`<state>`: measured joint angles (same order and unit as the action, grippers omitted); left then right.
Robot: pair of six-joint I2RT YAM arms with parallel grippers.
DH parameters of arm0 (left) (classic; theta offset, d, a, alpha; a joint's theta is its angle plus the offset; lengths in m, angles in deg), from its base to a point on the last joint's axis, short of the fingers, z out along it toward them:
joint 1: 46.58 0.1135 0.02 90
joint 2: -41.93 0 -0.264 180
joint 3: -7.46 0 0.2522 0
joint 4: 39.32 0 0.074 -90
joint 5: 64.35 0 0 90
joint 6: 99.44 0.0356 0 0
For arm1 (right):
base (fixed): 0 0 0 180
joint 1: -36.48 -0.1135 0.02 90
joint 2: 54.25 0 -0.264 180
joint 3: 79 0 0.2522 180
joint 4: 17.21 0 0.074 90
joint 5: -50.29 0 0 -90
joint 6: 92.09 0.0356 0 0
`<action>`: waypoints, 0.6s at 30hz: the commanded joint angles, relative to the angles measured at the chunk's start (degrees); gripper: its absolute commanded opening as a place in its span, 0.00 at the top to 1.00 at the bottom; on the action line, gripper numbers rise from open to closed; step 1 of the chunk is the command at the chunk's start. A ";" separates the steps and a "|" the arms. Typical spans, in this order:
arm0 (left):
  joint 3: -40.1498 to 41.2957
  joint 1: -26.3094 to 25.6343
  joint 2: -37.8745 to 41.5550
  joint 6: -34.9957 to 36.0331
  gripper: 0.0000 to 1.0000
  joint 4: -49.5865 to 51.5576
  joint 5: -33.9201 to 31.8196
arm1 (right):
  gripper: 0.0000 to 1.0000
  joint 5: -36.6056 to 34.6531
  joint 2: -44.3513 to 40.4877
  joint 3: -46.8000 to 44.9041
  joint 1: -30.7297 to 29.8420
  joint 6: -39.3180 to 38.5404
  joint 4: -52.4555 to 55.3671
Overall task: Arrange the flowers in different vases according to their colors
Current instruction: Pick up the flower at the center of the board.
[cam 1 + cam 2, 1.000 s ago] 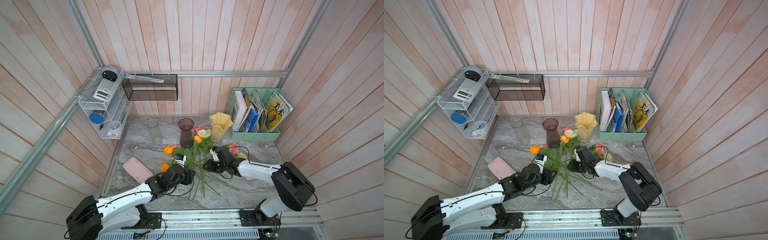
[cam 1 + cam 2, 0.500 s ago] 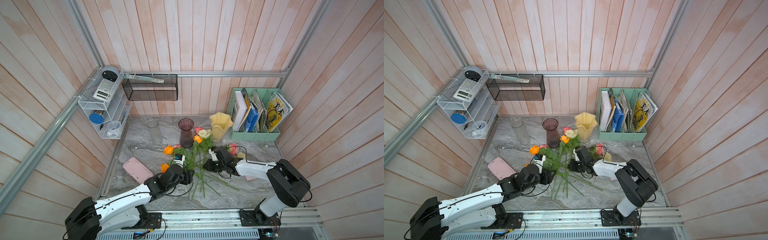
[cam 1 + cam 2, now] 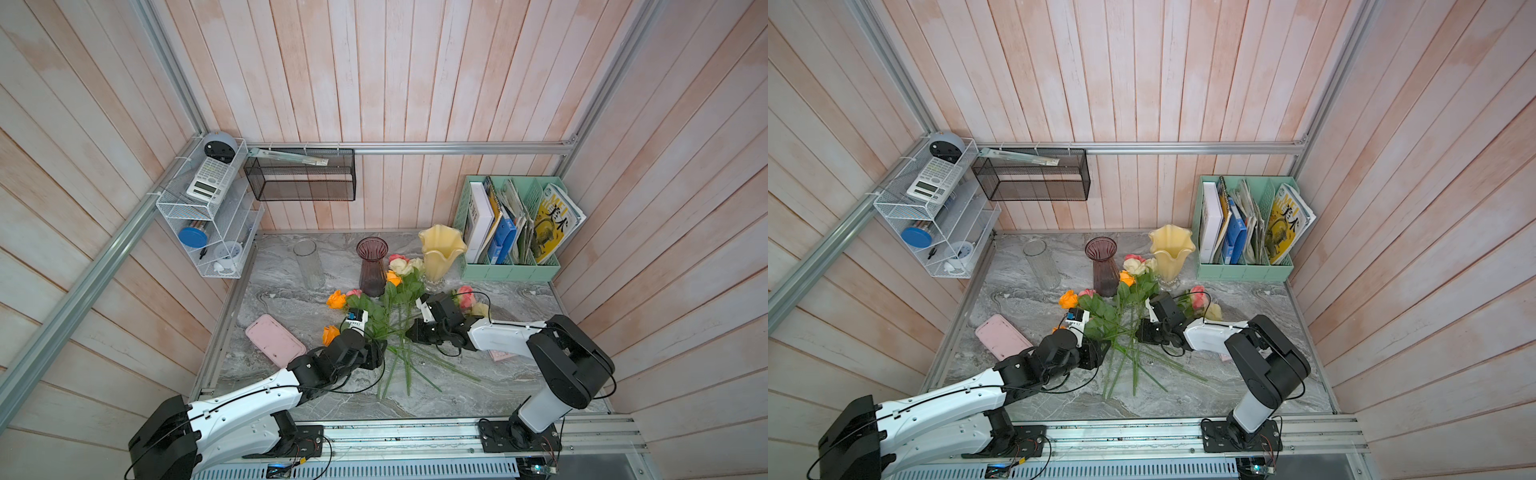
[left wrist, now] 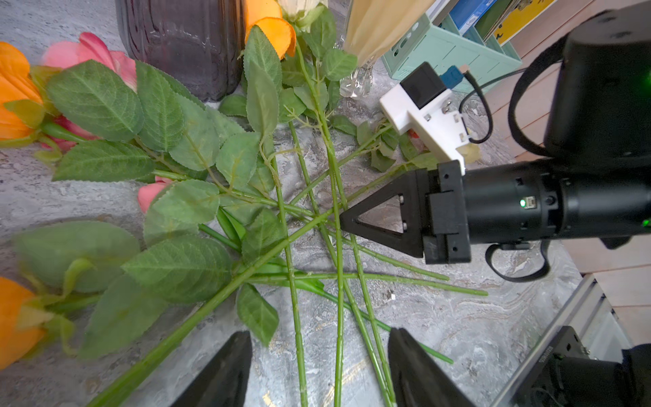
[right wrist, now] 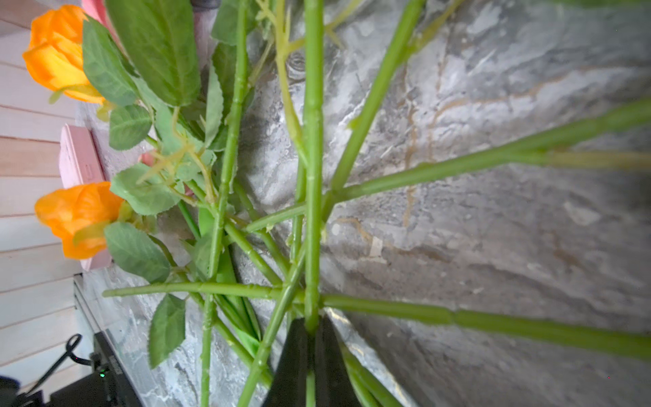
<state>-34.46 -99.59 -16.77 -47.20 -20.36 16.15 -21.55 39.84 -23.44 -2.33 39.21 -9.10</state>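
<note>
The flowers lie in a crossed heap mid-table, with orange blooms (image 3: 336, 300), pink ones (image 3: 465, 296) and cream ones (image 3: 401, 266). Behind them stand the vases: clear cylinder (image 3: 309, 264), purple ribbed (image 3: 372, 266) and pale yellow wavy (image 3: 440, 251), all without flowers. My right gripper (image 5: 310, 327) is shut on one green stem (image 5: 313, 176) low in the heap, also seen in the left wrist view (image 4: 343, 220). I cannot tell which bloom that stem carries. My left gripper (image 4: 318, 349) hovers open over several stems, gripping none.
A pink case (image 3: 274, 340) lies front left of the heap. The mint-green file holder (image 3: 511, 270) stands at the back right. A white wire shelf (image 3: 208, 216) and a black mesh basket (image 3: 303, 178) hang on the walls.
My right gripper's jaws have closed onto the stem. Both arms have stayed almost where they were, and the cream and orange flowers by the purple vase have shifted slightly.
</note>
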 commanded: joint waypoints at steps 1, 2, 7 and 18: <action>0.87 -0.16 0.95 -0.12 0.33 0.96 -1.12 | 0.99 0.58 -0.32 0.67 0.15 -1.03 0.37; 0.89 -0.16 0.87 -0.14 0.33 1.03 -1.22 | 0.99 0.46 -0.93 0.45 0.17 -1.20 0.76; 0.98 -0.16 0.90 0.05 0.33 1.14 -1.75 | 1.00 -1.24 -5.58 0.71 0.15 -2.83 5.79; 1.74 -0.14 1.04 -0.30 0.33 0.30 -2.29 | 1.00 -7.74 -24.11 -0.83 0.38 -4.66 17.45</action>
<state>-33.65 -99.59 -16.35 -47.22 -19.97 14.67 -26.19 17.67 -23.46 -2.26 35.54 3.49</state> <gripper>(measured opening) 0.668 0.090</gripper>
